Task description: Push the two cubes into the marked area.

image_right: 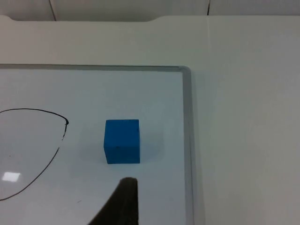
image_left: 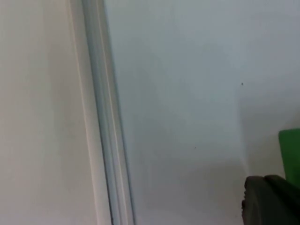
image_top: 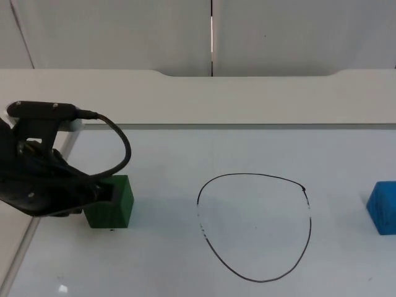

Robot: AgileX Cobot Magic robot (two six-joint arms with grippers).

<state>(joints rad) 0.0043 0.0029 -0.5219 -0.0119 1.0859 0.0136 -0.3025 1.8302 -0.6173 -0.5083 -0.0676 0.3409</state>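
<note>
A green cube (image_top: 111, 203) sits on the whiteboard, left of the hand-drawn black oval (image_top: 255, 226) that marks the area. My left gripper (image_top: 102, 193) is pressed against the cube's left side, low over the board. In the left wrist view, the green cube (image_left: 290, 157) lies just past the left gripper (image_left: 267, 201). A blue cube (image_top: 383, 207) rests far right of the oval. In the right wrist view the blue cube (image_right: 122, 140) lies a short way beyond my right gripper (image_right: 119, 206), apart from it, with the oval's line (image_right: 51, 157) to one side.
The whiteboard's raised frame (image_top: 25, 241) runs close behind the left arm, seen as a grey edge (image_left: 105, 140). Its right frame (image_right: 187, 140) passes just beyond the blue cube. A grey partition wall (image_top: 210, 37) closes the far side.
</note>
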